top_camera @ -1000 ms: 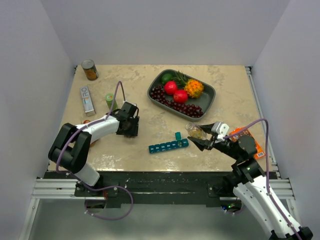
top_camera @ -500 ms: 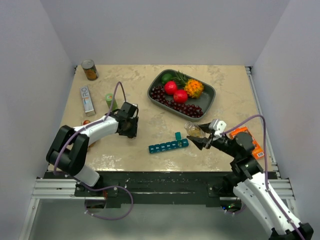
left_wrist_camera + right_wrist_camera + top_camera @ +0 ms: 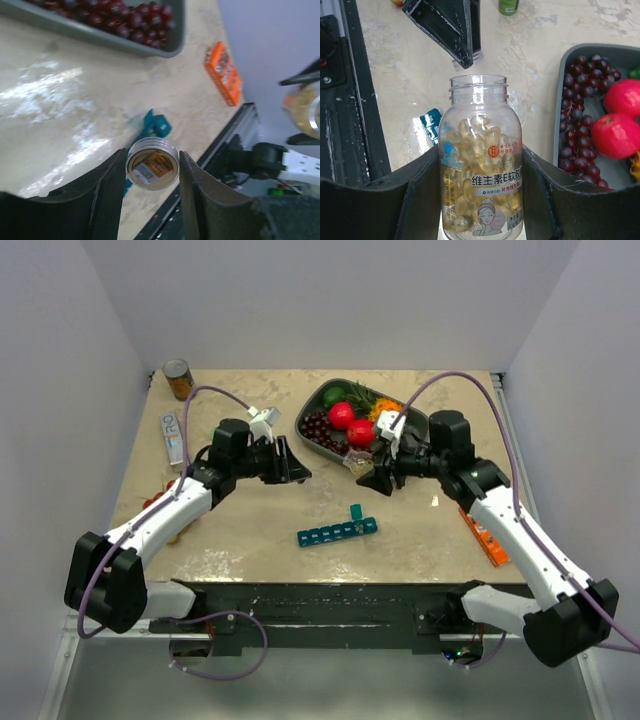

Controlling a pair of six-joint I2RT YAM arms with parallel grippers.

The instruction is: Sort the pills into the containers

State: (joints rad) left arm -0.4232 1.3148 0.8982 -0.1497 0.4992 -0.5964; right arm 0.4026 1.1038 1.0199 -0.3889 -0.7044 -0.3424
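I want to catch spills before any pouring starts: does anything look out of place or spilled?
No spill shows. The bottle is uncapped in the right gripper, with the pills inside; its cap is pinched in the left gripper. One lid of the organiser stands open.

The pills (image 3: pixel 479 142) are translucent yellow softgels that fill most of a small clear bottle (image 3: pixel 479 95) with a printed label. The bottle is uncapped and is clamped between the fingers of the right gripper (image 3: pixel 481 170), above the table (image 3: pixel 230 530). The organiser (image 3: pixel 337 531), a teal strip of seven compartments, lies flat near the table's front edge. One lid near its right end is raised.
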